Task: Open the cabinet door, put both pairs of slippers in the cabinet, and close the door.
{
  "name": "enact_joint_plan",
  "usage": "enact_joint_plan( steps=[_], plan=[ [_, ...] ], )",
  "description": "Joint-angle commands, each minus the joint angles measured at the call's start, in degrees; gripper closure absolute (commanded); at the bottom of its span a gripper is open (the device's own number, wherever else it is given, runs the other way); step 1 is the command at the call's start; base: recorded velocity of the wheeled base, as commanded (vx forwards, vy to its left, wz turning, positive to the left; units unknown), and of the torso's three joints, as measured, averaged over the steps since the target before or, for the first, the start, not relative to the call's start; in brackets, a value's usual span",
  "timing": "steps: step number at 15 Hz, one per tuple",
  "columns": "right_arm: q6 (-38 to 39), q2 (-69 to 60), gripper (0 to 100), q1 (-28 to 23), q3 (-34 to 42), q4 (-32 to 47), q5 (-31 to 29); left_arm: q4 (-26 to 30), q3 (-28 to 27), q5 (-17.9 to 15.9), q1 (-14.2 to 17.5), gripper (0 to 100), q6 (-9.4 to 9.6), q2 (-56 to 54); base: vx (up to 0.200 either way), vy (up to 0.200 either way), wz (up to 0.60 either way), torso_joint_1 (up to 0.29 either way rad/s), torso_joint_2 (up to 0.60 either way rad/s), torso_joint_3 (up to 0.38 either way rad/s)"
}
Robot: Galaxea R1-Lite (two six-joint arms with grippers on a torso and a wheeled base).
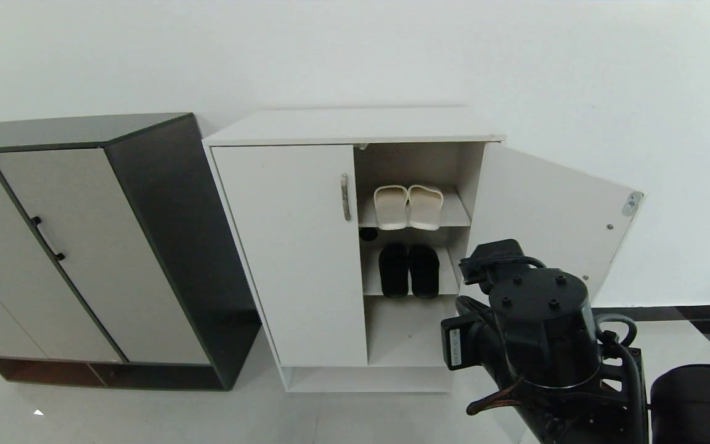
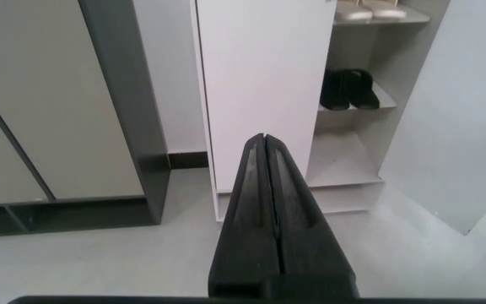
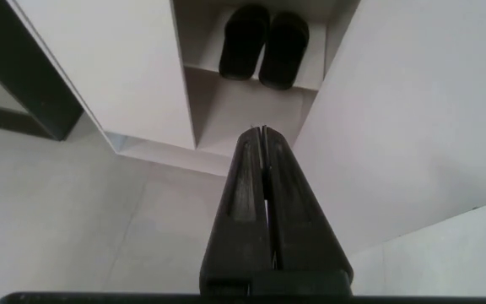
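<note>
White slippers and black slippers sit on cabinet shelves; only closing remains. Both jaws are pressed together, empty. The right arm likely must swing the open door shut.

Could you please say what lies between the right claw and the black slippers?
In the right wrist view, only the bare lower compartment separates the right claw from the black slippers.

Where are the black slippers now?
In the head view, the black slippers sit side by side on the second shelf of the white cabinet, directly below the cream slippers, in its open right half.
</note>
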Motion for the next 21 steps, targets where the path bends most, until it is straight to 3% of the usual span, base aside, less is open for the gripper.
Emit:
enact_joint_plan(
  steps=[1, 16, 21],
  plan=[
    [-0.2, 0.1, 100, 0.0, 0.0, 0.0, 0.0, 0.0, 0.0, 0.0, 0.0, 100, -0.01, 0.1, 0.000, 0.000, 0.00, 0.134, -0.47, -0.330],
    [-0.3, -0.6, 100, -0.1, 0.7, -0.1, 0.2, 0.0, 0.0, 0.0, 0.0, 100, -0.01, 0.1, 0.000, 0.000, 0.00, 0.189, -0.50, -0.318],
    [-0.9, 1.0, 100, -1.7, 1.5, -1.3, 1.4, 0.0, 0.0, 0.0, 0.0, 100, -0.01, 0.1, 0.000, 0.000, 0.00, 0.064, -0.14, -0.085]
  ],
)
